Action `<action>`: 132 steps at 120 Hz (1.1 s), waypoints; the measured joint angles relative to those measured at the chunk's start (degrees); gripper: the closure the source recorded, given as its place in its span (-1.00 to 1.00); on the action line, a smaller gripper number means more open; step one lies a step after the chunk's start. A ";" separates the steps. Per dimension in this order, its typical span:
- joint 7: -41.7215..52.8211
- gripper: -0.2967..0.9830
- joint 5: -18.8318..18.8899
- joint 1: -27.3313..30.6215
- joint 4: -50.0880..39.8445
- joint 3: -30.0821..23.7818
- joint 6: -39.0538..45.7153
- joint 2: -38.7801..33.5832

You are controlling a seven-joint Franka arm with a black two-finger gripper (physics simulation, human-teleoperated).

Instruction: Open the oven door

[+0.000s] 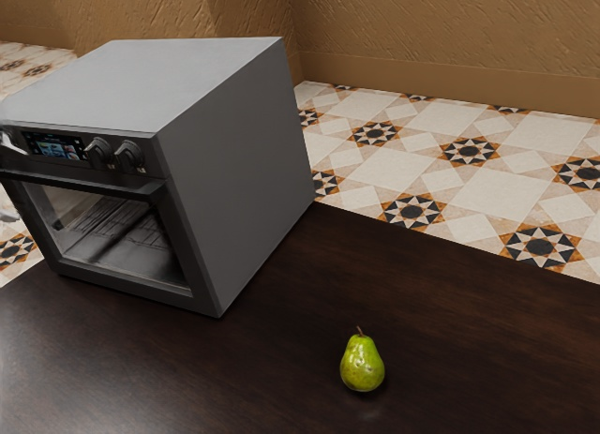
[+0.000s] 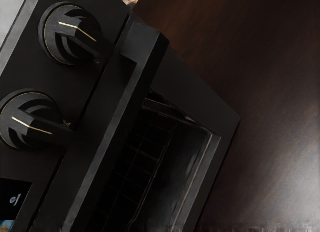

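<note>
The oven door point(image 1: 181, 251) is seen shut at the front of the oven point(image 1: 246, 162). Beside the oven's front, the gripper point(image 1: 9, 142) is partly shown; whether it is spread or closed cannot be told. Apart from the oven, a pear point(image 1: 362, 364) is seen upright.

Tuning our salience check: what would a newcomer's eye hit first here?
Probably the big grey, box-shaped oven with a black-framed window, on the dark brown wooden table at the exterior view's left. Next, the small yellow-green pear, upright on bare wood in front of it, nearer that camera. In the wrist view, likely the two round black knobs with gold lines, beside the long black door handle.
</note>
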 joint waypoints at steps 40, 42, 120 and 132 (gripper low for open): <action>17.33 -0.54 3.72 -0.76 -7.54 3.71 9.41 -3.74; 17.99 -0.54 3.82 -0.81 -7.60 3.72 9.69 -3.73; 33.36 -0.54 4.36 -1.66 -5.50 5.31 15.20 6.01; 34.56 -0.54 4.31 -1.66 -5.53 6.63 15.52 6.09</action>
